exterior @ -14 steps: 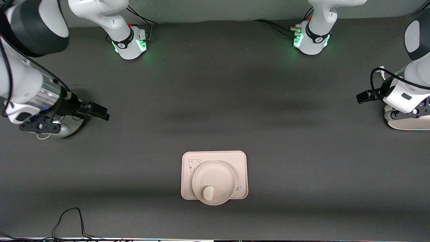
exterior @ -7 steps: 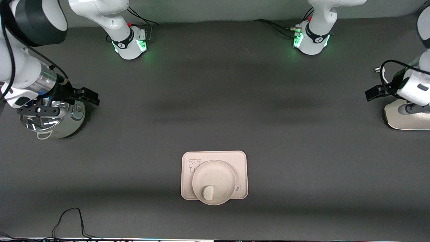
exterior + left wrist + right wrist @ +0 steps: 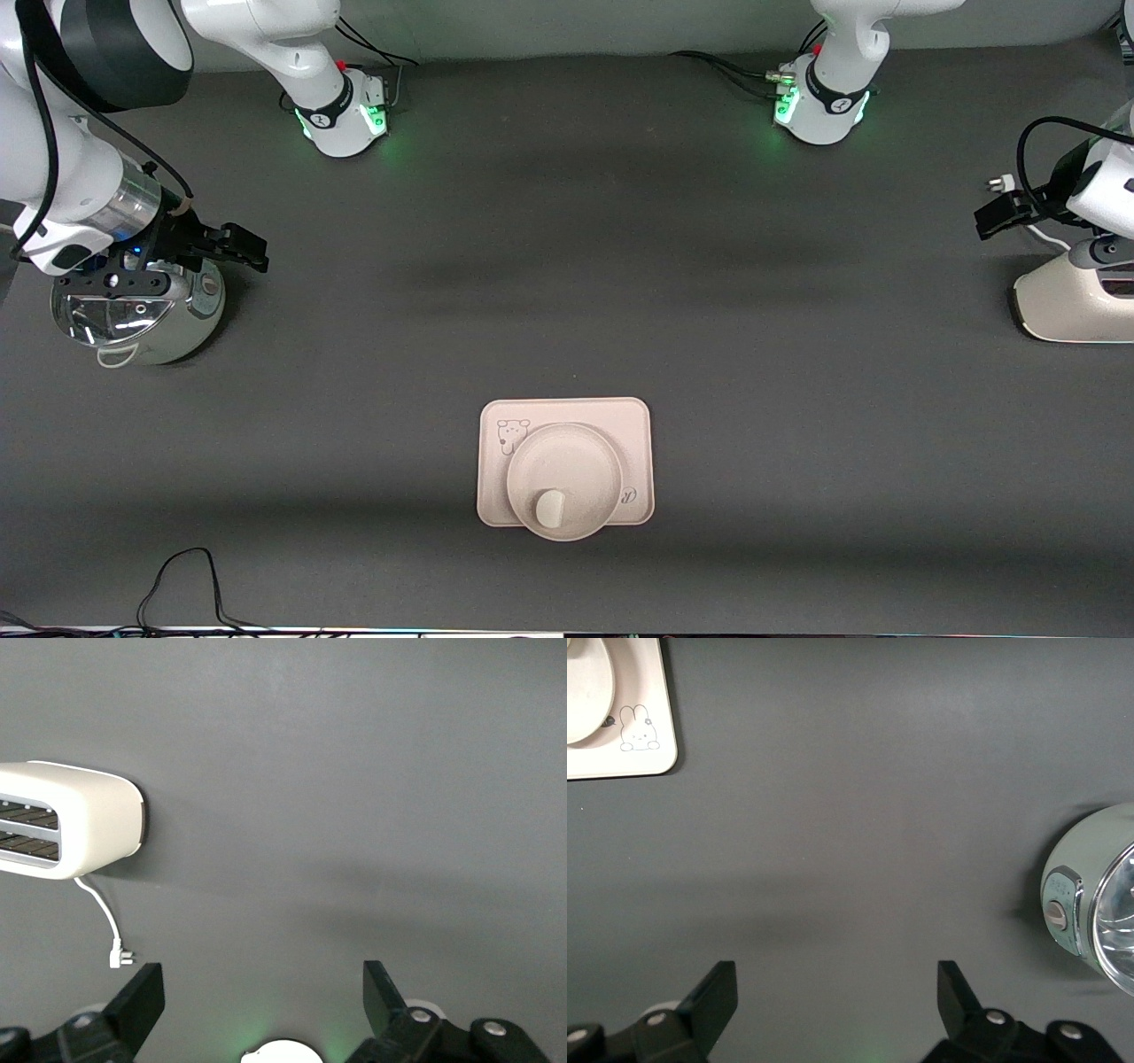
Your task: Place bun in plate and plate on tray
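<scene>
**Both arms pulled back to the table ends; bun, plate, tray stacked**

Since a second ago both arms have drawn back toward their own ends of the table, uncovering the kettle point(image 3: 133, 315) and most of the toaster point(image 3: 1072, 306).

Count: one bun, one plate, one tray, one kettle, one toaster, two grippers.

Bun point(image 3: 550, 509) lies in the plate point(image 3: 563, 480), at the side nearest the front camera. Plate sits on the tray point(image 3: 565, 462), overhanging its near edge. Tray is mid-table, near the front camera, well apart from both arms.

Right gripper point(image 3: 239, 246): over the kettle's edge at the right arm's end, fingers wide apart, holding nothing; its wrist view shows a tray corner point(image 3: 620, 744) and the kettle point(image 3: 1094, 895).

Left gripper point(image 3: 999, 215): above the toaster at the left arm's end, fingers spread, holding nothing. Its wrist view shows the toaster point(image 3: 66, 819) with a loose cord and plug point(image 3: 117, 955).
</scene>
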Robot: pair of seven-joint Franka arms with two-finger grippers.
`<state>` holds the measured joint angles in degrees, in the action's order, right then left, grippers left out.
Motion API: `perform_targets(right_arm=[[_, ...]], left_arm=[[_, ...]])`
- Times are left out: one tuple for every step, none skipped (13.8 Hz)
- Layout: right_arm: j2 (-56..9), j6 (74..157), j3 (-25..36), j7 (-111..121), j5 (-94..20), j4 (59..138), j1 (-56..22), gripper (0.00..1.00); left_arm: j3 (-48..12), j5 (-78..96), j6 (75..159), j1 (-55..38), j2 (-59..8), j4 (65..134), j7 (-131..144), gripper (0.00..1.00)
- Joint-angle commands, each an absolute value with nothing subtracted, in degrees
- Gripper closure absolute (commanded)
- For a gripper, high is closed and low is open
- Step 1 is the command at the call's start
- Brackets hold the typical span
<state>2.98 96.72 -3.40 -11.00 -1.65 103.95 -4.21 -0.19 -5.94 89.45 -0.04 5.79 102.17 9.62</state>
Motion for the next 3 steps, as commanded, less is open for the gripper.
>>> perform_targets(right_arm=[[3.96,97.65,-3.52,-11.25,-0.88,104.94,-3.87,0.0],[3.96,97.65,-3.52,-11.34,-0.97,104.94,-3.78,0.0],[3.87,97.65,-3.52,-11.25,-1.05,104.94,-3.78,0.0]], left_arm=[[-0.53,-5.63,87.98,0.35,5.01,99.94,9.84,0.0],[-0.44,-5.63,87.98,0.26,4.84,99.76,9.84,0.0],[-0.44,-5.62,87.89,0.26,4.83,99.76,9.76,0.0]])
